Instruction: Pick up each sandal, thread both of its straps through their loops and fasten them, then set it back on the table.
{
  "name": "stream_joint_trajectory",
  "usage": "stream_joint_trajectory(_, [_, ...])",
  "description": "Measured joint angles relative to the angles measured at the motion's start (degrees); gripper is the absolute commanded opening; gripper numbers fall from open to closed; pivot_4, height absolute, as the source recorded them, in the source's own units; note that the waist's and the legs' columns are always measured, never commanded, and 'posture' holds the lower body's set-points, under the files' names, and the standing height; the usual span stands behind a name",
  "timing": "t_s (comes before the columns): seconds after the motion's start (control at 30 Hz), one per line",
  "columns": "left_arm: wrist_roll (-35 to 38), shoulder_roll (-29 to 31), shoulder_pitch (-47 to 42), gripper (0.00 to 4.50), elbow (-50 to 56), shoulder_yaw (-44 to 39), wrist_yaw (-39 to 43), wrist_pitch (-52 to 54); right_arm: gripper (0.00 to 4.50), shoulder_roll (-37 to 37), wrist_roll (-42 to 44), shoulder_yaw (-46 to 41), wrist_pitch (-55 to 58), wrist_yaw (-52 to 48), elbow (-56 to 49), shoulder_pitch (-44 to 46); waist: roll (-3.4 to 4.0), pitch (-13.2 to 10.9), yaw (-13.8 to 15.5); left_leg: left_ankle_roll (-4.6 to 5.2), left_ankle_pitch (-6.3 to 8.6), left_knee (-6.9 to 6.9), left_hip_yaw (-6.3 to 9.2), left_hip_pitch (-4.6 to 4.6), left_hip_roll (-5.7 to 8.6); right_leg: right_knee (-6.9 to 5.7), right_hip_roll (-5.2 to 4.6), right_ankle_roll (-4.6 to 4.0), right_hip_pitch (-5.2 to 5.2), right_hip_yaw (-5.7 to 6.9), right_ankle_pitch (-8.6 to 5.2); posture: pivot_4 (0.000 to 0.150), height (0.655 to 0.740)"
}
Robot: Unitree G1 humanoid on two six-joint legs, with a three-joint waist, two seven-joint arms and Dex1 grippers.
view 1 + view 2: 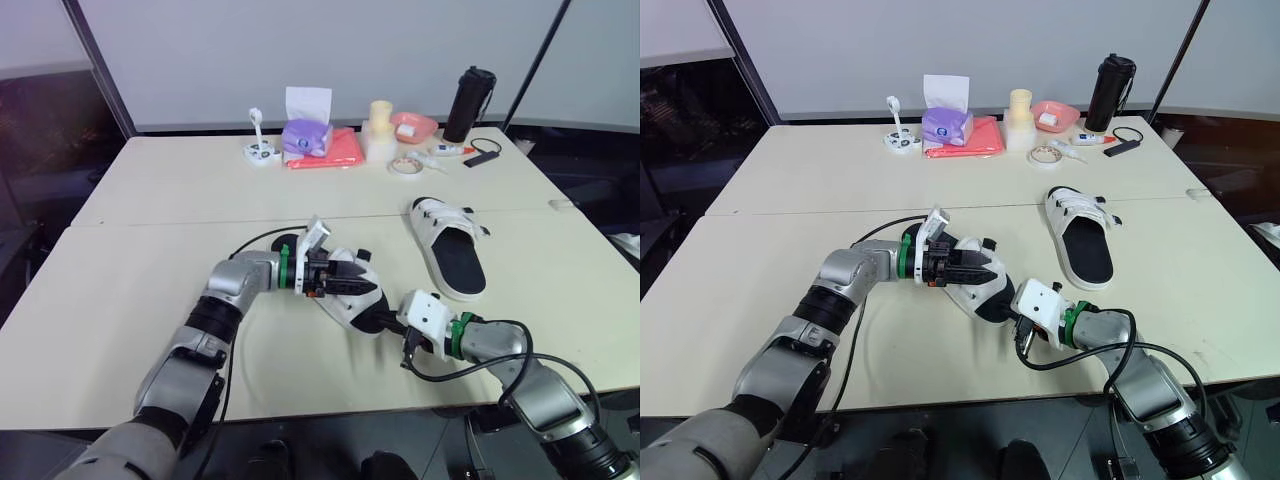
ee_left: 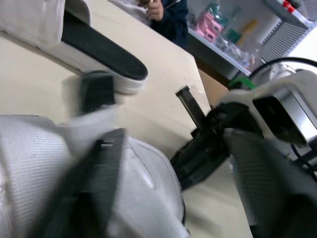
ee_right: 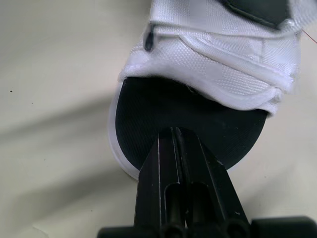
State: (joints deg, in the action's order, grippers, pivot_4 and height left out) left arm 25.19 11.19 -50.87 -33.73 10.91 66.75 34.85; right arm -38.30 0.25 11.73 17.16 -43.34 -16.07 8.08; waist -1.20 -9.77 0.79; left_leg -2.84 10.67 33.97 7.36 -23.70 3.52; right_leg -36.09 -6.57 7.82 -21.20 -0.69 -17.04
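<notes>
sandal (image 1: 345, 310): was found at 10 o'clock from right gripper (image 3: 173, 131).
right gripper: was pressed together on its heel.
left gripper (image 1: 350, 283): state could not be told.

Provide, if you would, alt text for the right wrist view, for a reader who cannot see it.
The right gripper, its two black fingers shut together, touches the black footbed of a white sandal at its rounded end. The sandal's white woven straps lie beyond, on a cream table.

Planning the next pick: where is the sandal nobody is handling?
Head views: the free sandal lies on the table, right side, beyond the right pincer, apart from the other sandal.
</notes>
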Motion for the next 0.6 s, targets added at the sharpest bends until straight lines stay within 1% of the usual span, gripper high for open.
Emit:
stream_joint_trajectory(0.23, [-2.0, -1.6, -1.6, 4.45, -3.3, -1.1, -1.0, -2.5, 0.00, 0.0, 0.0, 0.0, 0.2, 0.3, -0.1, -0.1, 0.00, 0.0, 0.0, 0.00, 0.00, 0.09, 0.06, 0.00, 0.01, -0.02, 0.00, 0.05, 0.07, 0.06, 0.03, 0.150, 0.7400])
stream_joint_trajectory(0.37, [-1.6, -4.3, -6.4, 4.45, -9.6, -6.7, -6.8, -3.9, 0.00, 0.1, 0.0, 0.0, 0.6, 0.7, -0.1, -0.1, -0.05, 0.0, 0.0, 0.00, 0.00, 0.18, 0.14, 0.00, 0.03, -0.03, 0.00, 0.11, 0.11, 0.14, 0.05, 0.150, 0.7400])
stream_joint_trajectory(0.47, [-0.8, -3.7, -11.1, 4.45, -12.9, -11.0, -9.4, -4.5, 0.00, 0.1, 0.0, 0.2, 0.6, 0.8, -0.4, 0.0, -0.06, 0.0, -0.2, 0.00, 0.00, 0.12, 0.13, 0.00, 0.03, -0.04, 0.00, 0.19, 0.09, 0.14, 0.01, 0.150, 0.7400])
stream_joint_trajectory(0.6, [-1.9, 0.4, -12.9, 4.45, -15.9, -12.0, -7.5, -5.3, 0.00, 0.8, 0.0, 0.5, 0.7, 0.9, -0.5, 0.2, -0.04, 0.0, -0.6, 0.00, 0.00, 0.03, 0.11, 0.00, 0.06, -0.10, 0.00, 0.20, 0.01, 0.13, 0.01, 0.150, 0.7400])
